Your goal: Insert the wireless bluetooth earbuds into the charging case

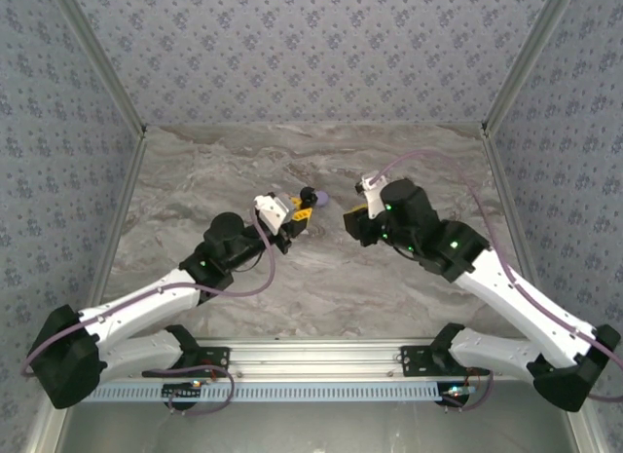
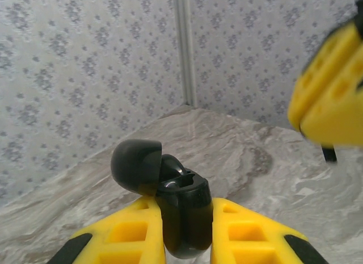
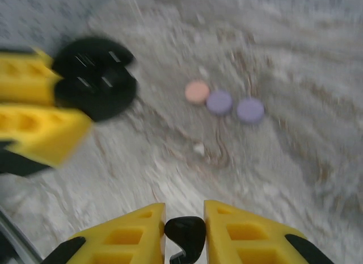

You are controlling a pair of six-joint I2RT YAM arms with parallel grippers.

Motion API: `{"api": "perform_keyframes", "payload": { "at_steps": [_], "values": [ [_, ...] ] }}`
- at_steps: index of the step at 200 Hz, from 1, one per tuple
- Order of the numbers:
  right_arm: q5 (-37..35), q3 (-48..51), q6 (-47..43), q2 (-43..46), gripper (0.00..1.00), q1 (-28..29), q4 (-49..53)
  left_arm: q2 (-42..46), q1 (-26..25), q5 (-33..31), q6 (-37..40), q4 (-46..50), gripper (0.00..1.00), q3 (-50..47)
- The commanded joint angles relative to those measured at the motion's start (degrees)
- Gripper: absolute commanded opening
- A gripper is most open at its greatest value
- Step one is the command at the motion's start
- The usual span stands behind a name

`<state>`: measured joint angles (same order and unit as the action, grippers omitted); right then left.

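Note:
A black charging case stands between the yellow fingers of my left gripper, which is shut on its body. Its lid is flipped open to the left, showing a glossy socket. My right gripper is shut on a small black earbud, held above the marble table. From the right wrist, the black case sits up and to the left, apart from the earbud. From above, the left gripper and right gripper face each other at mid-table with a small gap between them.
Three round closed cases lie in a row on the marble: a pink one and two lilac ones. A tiny pale object lies nearer. Patterned walls enclose the table on three sides.

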<state>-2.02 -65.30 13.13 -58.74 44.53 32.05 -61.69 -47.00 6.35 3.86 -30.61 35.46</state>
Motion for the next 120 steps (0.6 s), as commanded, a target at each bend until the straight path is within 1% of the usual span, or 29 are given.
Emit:
{"api": "perform_keyframes", "payload": {
  "at_steps": [1,58,120],
  "values": [
    [4.0,-4.5,-5.6,1.6,0.25,-0.8,-5.5,-1.3,-0.2,6.0,-2.4,-5.3,0.0,3.5],
    [8.1,-8.1,-6.8,-2.7,0.25,-0.8,-10.3,-4.4,-0.4,10.7,-4.6,-7.0,0.0,5.6],
    [6.5,-8.1,-7.8,-5.6,0.25,-0.8,-10.7,-6.1,-0.3,12.0,-6.1,-8.9,0.0,6.2]
  ]
}}
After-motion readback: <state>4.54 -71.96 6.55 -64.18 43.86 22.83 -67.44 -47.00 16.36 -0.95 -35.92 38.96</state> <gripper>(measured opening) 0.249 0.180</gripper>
